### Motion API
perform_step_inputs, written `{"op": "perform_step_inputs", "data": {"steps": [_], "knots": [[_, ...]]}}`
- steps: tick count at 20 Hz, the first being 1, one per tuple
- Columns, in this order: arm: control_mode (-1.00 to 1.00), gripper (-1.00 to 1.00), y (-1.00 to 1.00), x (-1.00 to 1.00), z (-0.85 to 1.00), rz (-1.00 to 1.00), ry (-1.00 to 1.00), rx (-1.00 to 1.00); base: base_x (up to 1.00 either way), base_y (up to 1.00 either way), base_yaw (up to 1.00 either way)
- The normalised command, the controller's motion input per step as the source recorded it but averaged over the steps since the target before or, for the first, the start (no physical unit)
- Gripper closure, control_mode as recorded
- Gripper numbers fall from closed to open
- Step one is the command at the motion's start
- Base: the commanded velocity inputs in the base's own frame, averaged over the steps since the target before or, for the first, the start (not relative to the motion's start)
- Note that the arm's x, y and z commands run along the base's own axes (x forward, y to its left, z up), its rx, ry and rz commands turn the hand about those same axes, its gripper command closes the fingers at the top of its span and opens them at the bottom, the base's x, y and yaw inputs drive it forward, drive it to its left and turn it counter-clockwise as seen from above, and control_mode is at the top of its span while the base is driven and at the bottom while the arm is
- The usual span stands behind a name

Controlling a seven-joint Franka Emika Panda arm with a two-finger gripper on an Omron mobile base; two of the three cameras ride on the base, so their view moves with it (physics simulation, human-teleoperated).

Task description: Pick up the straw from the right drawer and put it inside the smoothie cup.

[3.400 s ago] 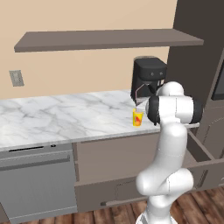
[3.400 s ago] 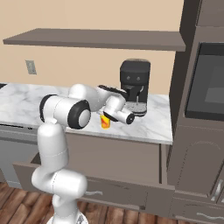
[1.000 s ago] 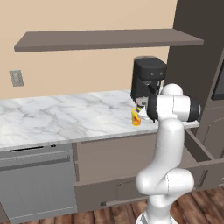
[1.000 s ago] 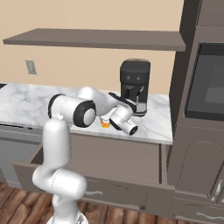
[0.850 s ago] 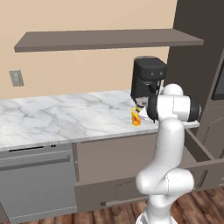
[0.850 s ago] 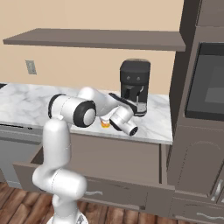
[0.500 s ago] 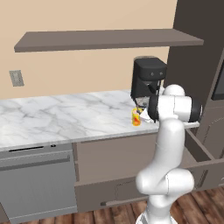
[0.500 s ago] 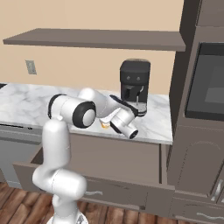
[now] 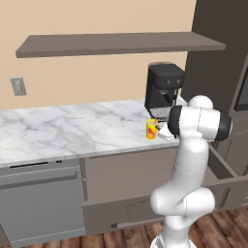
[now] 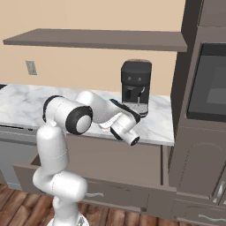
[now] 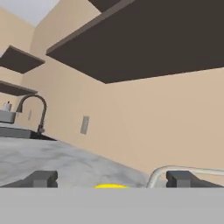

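Marble-topped kitchen surface (image 9: 72, 131) under a long brown wall shelf (image 9: 116, 43), beige wall behind, dark tall cabinetry at the right.

Item 1, gripper (image 11: 111, 178): jaws spread wide, nothing between them. In the hand view the two dark fingertips (image 11: 41, 178) stand far apart at the bottom edge, with the yellow rim of the cup showing just between and below them. Change since a second ago: the jaws have eased slightly wider; the wrist has rolled a little further over in the right base view, and the arm has shifted to the right in the left base view. Three seconds back the hand was higher and further left over the cup.

Item 2, smoothie cup (image 9: 151, 129): small yellow-orange tapered cup with a red mark, upright on the surface near its front edge, just in front of the coffee machine. The hand is close beside it on the right in the left base view. Position unchanged from the earlier frames. Contents: cannot tell; the straw is too thin to make out at this size.

Item 3, coffee machine (image 10: 136, 87): black, upright at the back of the surface, behind the cup and the hand.

Item 4, right drawer (image 9: 220, 177): taupe-brown, pulled out below the surface at the right of the arm; its inside is hidden by the arm.

Item 5, dishwasher front (image 9: 41, 203): silver-grey, closed, under the left part of the surface.

Item 6, faucet (image 11: 33, 111): dark, curved, far along the surface in the hand view, with a wall outlet (image 11: 85, 124) to the right of it.
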Motion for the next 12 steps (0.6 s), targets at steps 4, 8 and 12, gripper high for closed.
{"op": "perform_step_inputs", "data": {"steps": [4, 8, 12], "knots": [[-1.00, -1.00, 0.00, -0.26, 0.43, -0.04, 0.12, -0.05, 0.00, 0.00, 0.00], [-1.00, -1.00, 0.02, -0.26, 0.52, -0.03, 0.16, -0.10, 0.00, 0.00, 0.00], [-1.00, -1.00, 0.02, -0.51, 0.38, -0.06, 0.23, -0.13, 0.00, 0.00, 0.00]]}}
